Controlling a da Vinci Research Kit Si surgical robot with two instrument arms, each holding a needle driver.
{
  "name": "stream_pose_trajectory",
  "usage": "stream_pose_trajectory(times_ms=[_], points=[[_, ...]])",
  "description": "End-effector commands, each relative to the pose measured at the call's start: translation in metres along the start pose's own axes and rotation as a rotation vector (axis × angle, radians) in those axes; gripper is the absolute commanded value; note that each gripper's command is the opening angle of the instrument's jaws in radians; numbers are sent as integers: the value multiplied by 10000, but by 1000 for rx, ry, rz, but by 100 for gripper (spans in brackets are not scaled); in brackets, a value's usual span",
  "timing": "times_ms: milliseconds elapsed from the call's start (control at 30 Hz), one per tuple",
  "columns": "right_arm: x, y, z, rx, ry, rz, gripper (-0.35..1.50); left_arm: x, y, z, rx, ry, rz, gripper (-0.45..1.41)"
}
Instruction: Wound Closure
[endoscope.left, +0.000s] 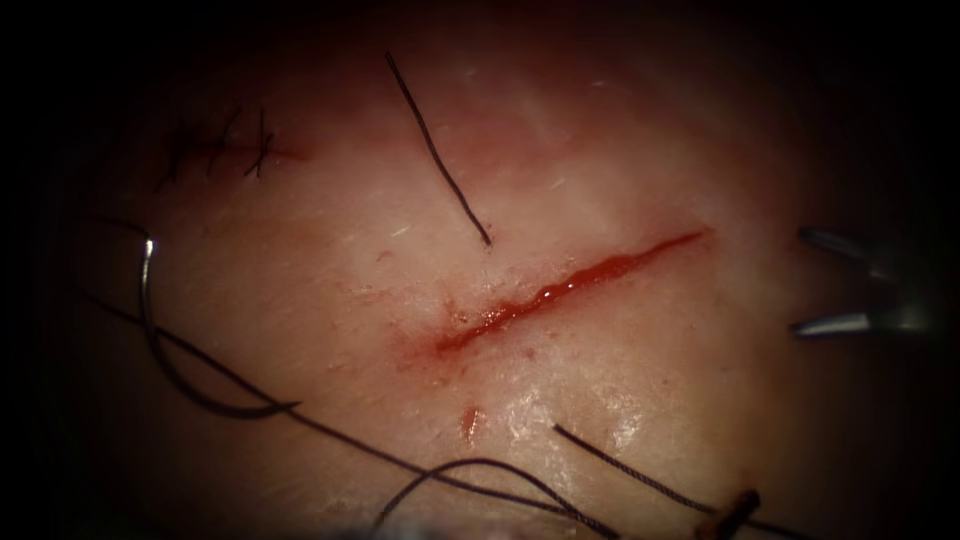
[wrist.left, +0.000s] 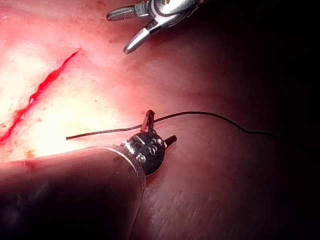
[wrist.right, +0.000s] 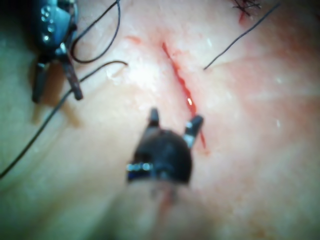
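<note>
My right tool (endoscope.left: 800, 282) jaws apart, empty, left tool (wrist.left: 159, 131) jaws parted beside thread (wrist.left: 200, 113), needle (endoscope.left: 150, 330) loose left of cut (endoscope.left: 570, 290), its thread lost in shadow.

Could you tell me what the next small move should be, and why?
Probably bring the left tool to the needle: it seems to lie loose on the tissue, left of the cut, and left tool and right tool hold nothing, fingers apart.

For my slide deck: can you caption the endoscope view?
Open cut in the tissue; needle lies free at its left, thread trailing; right claw open, holding nothing.
</note>
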Motion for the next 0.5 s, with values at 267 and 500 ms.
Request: stream_pose_trajectory(times_ms=[267,500], points=[[-3,-16,13,18,8,-2,135,3,6,11,23,-16,2,72],[-2,-19,17,27,12,-3,135,5,3,23,37,-27,5,72]])
